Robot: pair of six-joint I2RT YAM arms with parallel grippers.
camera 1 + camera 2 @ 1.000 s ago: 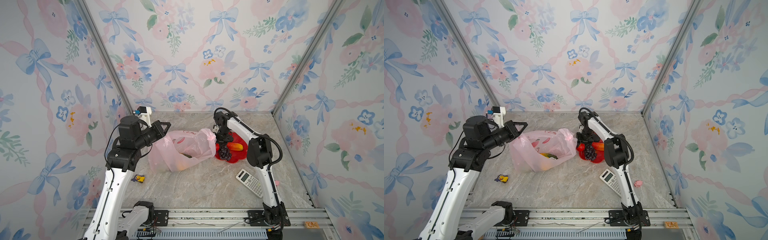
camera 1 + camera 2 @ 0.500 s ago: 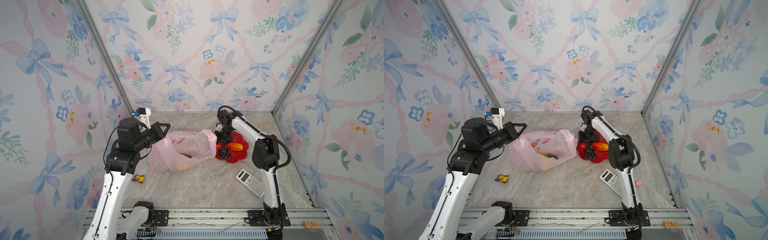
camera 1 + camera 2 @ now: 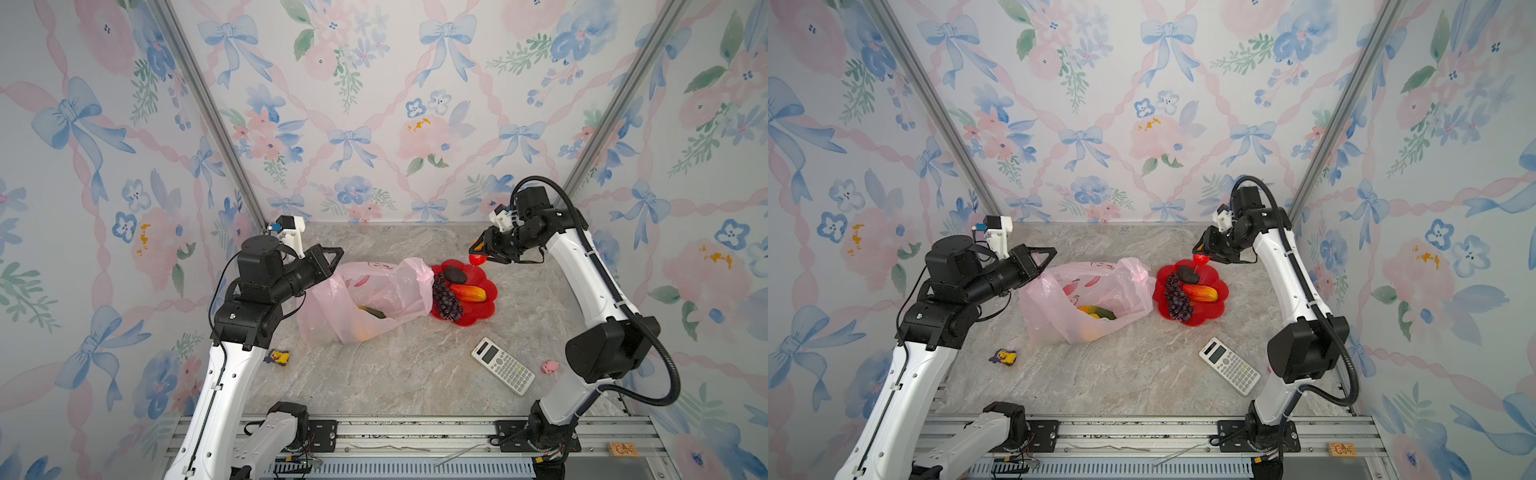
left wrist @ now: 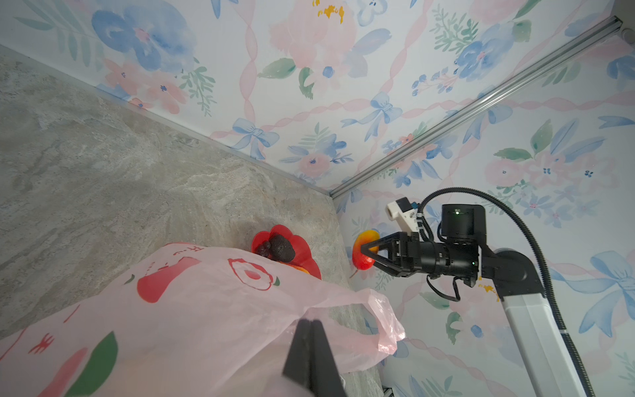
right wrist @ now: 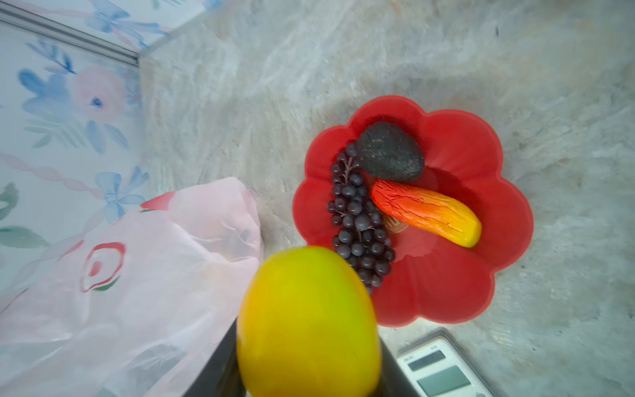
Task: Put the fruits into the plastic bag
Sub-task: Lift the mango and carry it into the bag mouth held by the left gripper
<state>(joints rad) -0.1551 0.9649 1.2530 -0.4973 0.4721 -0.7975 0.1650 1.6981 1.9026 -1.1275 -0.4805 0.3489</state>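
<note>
The marbled grey stone tabletop [image 3: 395, 374] carries a plastic bag [image 3: 382, 291] near its middle, thin, crinkled, pale pink film printed with red peach shapes. The left pincer [image 3: 338, 251] has its jaws pressed flat together on the bag's upper edge, lifting the film on the side towards the left edge. Through the film a green and an orange fruit in the bag [image 3: 1096, 312] show as soft blurs.

Just beside the bag, on the side towards the tabletop's right edge, sits a glossy red flower-shaped plate [image 3: 486, 307] with scalloped lobes. On it lie a dark, pebbly avocado [image 3: 455, 274], a purple grape bunch [image 3: 446, 299] of small round beads, and a long wrinkled mango [image 3: 469, 293] shading from red to yellow.

The right pincer [image 3: 473, 249] hangs above the plate's far rim, its jaws partly apart and clamped on a smooth, egg-shaped round mango [image 5: 309, 319], yellow-green on one side and red on the other.

Nearer the front edge lie a white calculator [image 3: 503, 365], a small pink pig figure [image 3: 549, 366] and a yellow duck toy [image 3: 277, 356].
</note>
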